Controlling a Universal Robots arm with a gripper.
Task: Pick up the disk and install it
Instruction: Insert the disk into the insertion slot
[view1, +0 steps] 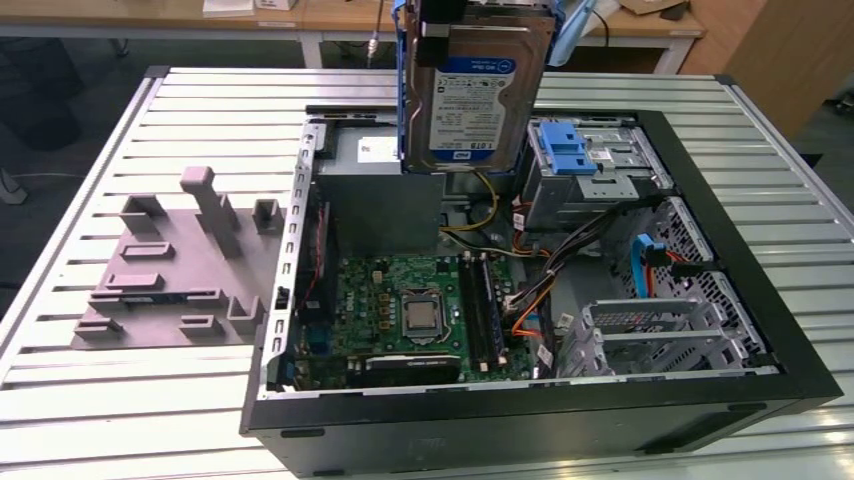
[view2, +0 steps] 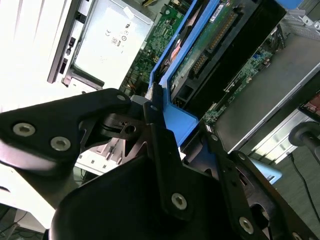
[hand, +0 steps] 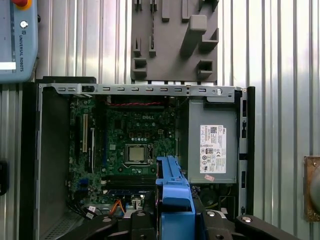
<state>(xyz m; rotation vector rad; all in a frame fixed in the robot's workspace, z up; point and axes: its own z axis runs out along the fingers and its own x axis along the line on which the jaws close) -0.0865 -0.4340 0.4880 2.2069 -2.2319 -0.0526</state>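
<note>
In the exterior view the disk (view1: 474, 95) hangs upright, label toward the camera, raised over the open case (view1: 747, 330). It is in front of the power supply (view1: 380, 185) and well away from the drive cage (view1: 587, 160). A grey fixture plate (view1: 174, 265) lies on the table (view1: 80, 420) at the exterior view's left. In the second wrist view the gripper (view2: 180, 120) has its jaws clamped narrowly on the disk's blue bracket (view2: 167, 67). In the first wrist view the bracket stands edge-on between the black fingers (hand: 145, 225), with the motherboard (hand: 135, 140) in the case beyond.
</note>
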